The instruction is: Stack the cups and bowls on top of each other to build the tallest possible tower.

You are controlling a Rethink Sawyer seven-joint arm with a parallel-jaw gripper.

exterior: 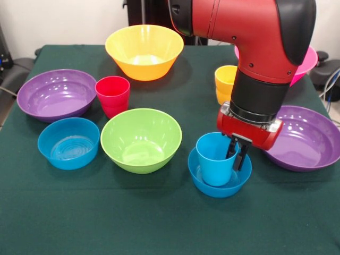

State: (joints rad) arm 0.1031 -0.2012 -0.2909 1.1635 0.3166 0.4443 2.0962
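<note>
A blue cup [213,162] stands slightly tilted inside a small blue bowl [212,188] at the front right. My gripper [237,155] comes down over the cup's right rim, one finger inside and one outside, shut on its wall. A second small blue bowl [68,143] and a lime green bowl [141,139] sit to the left. Behind them are a red cup [112,95] and a purple bowl [56,94]. Another purple bowl [308,139] lies right of the gripper. At the back are the orange-yellow bowl [144,51], the yellow-orange cup [224,82] and a pink bowl [309,64], mostly hidden by the arm.
Everything rests on a dark green tablecloth [159,228]. The red arm [249,37] covers the back right of the table. Dark chairs and cables show past the table's side edges.
</note>
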